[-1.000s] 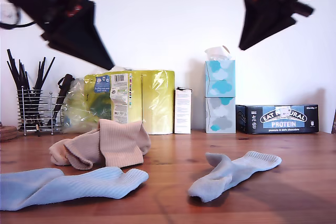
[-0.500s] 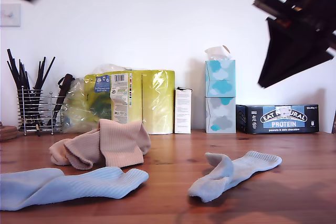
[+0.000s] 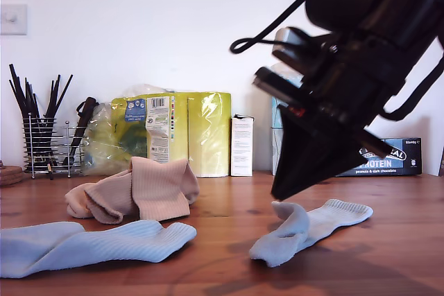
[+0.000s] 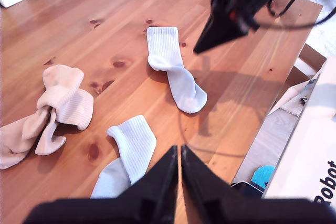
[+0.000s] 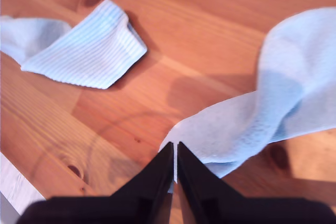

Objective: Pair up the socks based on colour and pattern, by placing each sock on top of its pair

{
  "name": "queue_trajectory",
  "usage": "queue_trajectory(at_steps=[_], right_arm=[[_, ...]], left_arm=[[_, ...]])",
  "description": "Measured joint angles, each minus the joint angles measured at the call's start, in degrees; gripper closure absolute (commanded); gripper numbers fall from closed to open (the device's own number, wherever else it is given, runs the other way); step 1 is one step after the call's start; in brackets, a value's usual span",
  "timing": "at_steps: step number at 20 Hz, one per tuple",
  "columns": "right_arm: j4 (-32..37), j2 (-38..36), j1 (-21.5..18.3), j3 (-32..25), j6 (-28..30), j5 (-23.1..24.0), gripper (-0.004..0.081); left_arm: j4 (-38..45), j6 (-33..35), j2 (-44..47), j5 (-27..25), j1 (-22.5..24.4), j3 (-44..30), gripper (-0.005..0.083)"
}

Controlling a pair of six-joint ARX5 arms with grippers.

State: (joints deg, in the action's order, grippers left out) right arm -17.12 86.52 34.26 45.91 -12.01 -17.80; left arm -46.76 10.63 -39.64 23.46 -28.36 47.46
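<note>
My second gripper is shut, its black tip hanging just over the toe end of a pale blue sock at the exterior view's right. In the second wrist view the shut fingertips sit at that sock's edge, with the other blue sock's cuff beyond. That other pale blue sock lies at the exterior view's lower left. Two beige socks lie heaped together behind it. My first gripper is shut and high above the table, holding nothing.
Along the back wall stand a wire holder of black utensils, a yellow pack of paper rolls, a small white carton and a dark protein-bar box. The table edge drops to cardboard boxes.
The arm at the exterior view's right has swung down and inward until its tip hangs over the right blue sock. The other arm has lifted almost out of the picture. The socks have not moved.
</note>
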Motion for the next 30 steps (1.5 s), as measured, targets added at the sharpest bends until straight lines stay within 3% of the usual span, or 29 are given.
queue_trajectory(at_steps=[9,15,21,26,30], right_arm=[[1.86,8.87,-0.02,0.13,0.02,0.11,0.0783],[-12.61,8.41,2.14,1.09,9.01,-6.95,0.0783],[-31.56,8.31,3.34,1.44,21.2,-6.34,0.0783],[-34.51,8.41,3.34,1.14,22.6,-4.07,0.0783],[-39.89,6.73,3.34,9.97,22.6,-3.89,0.0783]], left_arm=[[0.13,0.02,-2.25,0.0,0.0,0.0,0.0797],[2.21,0.09,-3.63,0.0,0.0,0.0,0.0797],[3.48,0.09,-4.44,0.02,0.0,-0.02,0.0797],[3.82,0.09,-5.79,0.02,0.0,0.0,0.0797],[3.93,0.09,-5.95,0.02,0.0,0.0,0.0797]])
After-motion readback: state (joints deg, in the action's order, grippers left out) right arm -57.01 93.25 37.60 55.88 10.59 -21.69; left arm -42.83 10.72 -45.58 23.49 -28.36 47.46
